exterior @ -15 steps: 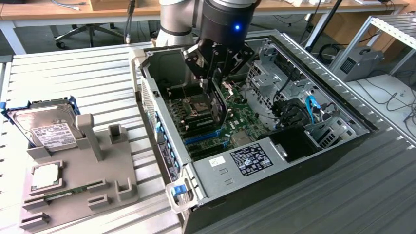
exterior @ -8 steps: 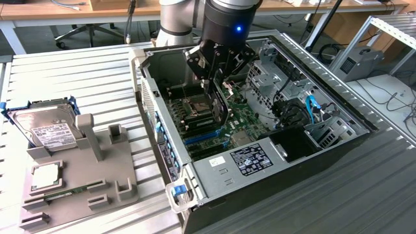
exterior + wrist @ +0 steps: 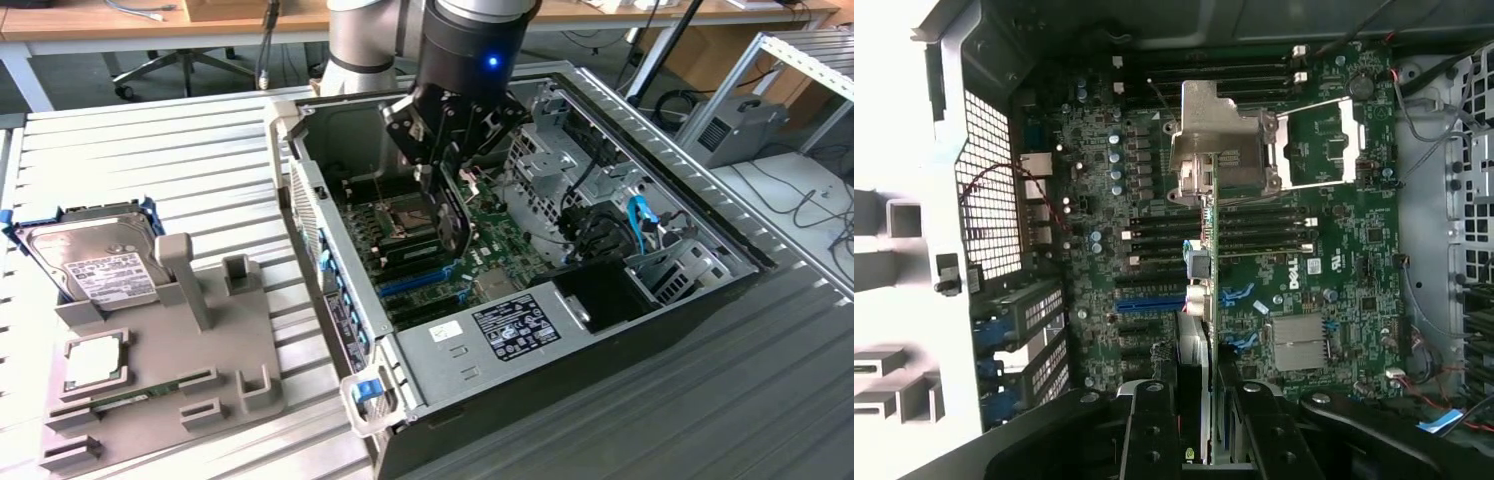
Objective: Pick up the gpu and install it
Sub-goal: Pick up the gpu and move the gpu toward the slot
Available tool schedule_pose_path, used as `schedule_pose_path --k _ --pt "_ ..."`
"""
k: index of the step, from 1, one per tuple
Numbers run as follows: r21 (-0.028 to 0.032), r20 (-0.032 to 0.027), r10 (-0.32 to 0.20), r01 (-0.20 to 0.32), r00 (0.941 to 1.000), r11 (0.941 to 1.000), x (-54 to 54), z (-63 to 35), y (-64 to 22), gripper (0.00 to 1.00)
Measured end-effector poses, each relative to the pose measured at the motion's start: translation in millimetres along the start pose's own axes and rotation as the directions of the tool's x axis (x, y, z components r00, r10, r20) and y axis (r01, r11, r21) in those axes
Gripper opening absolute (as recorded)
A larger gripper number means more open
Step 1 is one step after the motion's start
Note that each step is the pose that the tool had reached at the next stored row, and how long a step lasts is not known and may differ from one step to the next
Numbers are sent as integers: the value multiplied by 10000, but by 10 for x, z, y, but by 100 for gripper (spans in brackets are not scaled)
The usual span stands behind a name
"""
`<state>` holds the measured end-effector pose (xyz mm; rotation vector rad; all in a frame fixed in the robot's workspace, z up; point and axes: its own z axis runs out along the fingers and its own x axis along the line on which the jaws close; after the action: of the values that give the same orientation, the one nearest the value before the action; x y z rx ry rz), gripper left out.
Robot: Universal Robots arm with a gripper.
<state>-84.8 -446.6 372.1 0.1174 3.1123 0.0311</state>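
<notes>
The gpu [image 3: 454,228] is a thin dark card hanging on edge inside the open computer case [image 3: 694,215], just above the motherboard [image 3: 497,240]. My gripper [image 3: 447,160] is shut on its upper edge. In the wrist view the gpu [image 3: 1207,250] shows edge-on between my black fingers [image 3: 1152,420], with its pale metal bracket [image 3: 1216,130] at the far end. It hangs over the motherboard [image 3: 1304,270] beside a blue slot [image 3: 1149,300]. I cannot tell whether the card touches a slot.
A silver hard drive [image 3: 91,265] stands in a grey fixture [image 3: 174,345] at the exterior view's left, with a square chip [image 3: 94,360] and a green memory stick [image 3: 127,392]. The case's power supply [image 3: 521,325], drive cages and cables [image 3: 634,225] are clear of the card.
</notes>
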Motion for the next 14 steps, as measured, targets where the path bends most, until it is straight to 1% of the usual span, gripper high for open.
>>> schedule_pose_path --k 14 --pt "0 0 0 0 10000 10000 -64 57 7 26"
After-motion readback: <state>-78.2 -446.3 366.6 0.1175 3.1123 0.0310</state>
